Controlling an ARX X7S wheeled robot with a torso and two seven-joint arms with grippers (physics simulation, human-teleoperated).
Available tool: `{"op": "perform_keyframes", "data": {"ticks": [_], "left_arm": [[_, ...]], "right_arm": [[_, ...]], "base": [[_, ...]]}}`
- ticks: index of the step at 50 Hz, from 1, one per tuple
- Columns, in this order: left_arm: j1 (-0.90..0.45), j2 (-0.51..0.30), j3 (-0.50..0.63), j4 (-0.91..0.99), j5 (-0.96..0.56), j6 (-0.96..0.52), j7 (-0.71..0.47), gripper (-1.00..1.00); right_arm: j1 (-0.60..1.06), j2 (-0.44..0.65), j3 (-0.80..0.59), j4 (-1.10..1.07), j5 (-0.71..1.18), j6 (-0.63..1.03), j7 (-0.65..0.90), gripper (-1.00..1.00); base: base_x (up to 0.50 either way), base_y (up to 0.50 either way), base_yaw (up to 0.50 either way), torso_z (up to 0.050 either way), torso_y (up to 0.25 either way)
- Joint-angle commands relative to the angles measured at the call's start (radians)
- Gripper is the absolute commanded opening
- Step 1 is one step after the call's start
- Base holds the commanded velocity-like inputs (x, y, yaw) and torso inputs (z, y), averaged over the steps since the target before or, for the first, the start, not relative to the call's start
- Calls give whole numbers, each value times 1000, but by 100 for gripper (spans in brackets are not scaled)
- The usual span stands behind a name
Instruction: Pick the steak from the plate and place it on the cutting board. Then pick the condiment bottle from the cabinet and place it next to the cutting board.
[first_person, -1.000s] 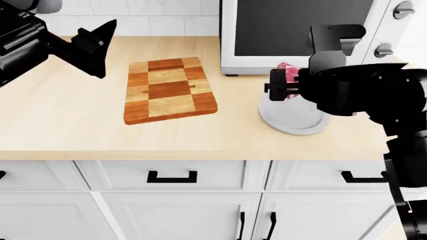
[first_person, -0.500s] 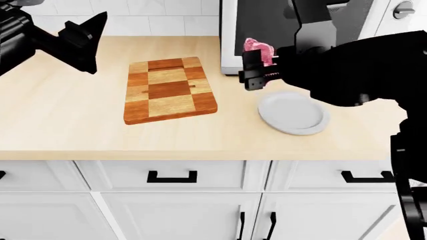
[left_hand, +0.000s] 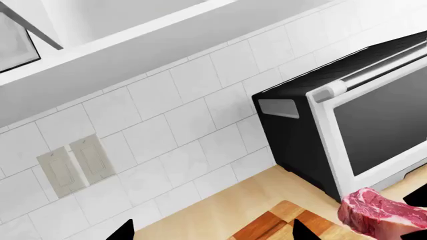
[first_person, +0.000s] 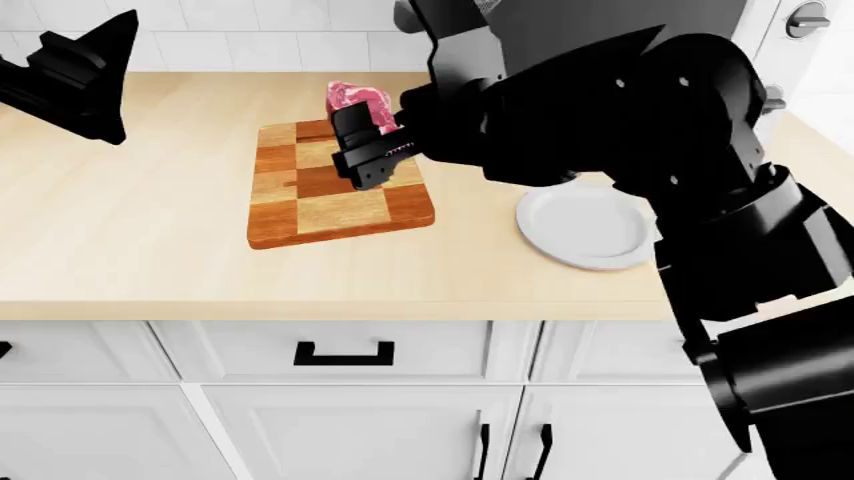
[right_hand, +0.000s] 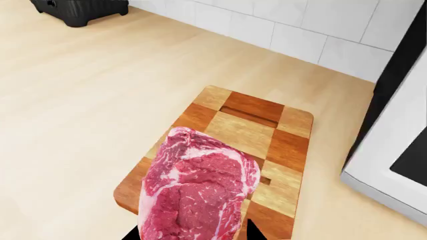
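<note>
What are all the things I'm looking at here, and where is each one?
steak: one, pink-red with white marbling, held in the air over the cutting board
cutting board: one, checkered dark brown and tan wood, on the counter left of the plate
plate: one, white, bare, on the counter at the right
counter: one, pale wood
oven: one, black and white, at the back of the counter against the wall
wall tiles: white, behind the counter
wall switches: two, pale grey, on the tiles
drawers and cabinet doors: white, black handles, below the counter
right gripper: black, shut on the steak
left gripper: black, raised at the far left; cannot tell if it is open
</note>
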Motion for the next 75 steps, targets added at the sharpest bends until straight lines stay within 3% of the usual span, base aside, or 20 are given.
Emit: {"op": "perform_keyframes", "data": {"ticks": [1, 10, 20, 25, 41, 75], "left_arm": [[20, -19, -31, 5, -1, 2, -10, 100], [21, -22, -40, 6, -5, 4, -13, 100], [26, -36, -67, 19, -16, -4, -17, 100], [49, -34, -72, 17, -12, 11, -19, 100], [71, -49, -99, 28, -26, 0, -24, 100], [77, -64, -106, 31, -41, -7, -36, 100]], "right_arm": [[55, -111, -95, 146, -118, -109, -169, -100], [92, -156, -194, 242, -112, -225, -175, -100], [248, -157, -733, 372, 333, -566, -137, -100], [269, -158, -861, 376, 428, -627, -136, -100], [235, -158, -879, 437, 396, -642, -39, -100], [192, -158, -881, 469, 423, -608, -36, -100]], "base": [[0, 0, 0, 0, 0], [0, 0, 0, 0, 0], [0, 0, 0, 0, 0], [0, 0, 0, 0, 0], [0, 0, 0, 0, 0], [0, 0, 0, 0, 1]]}}
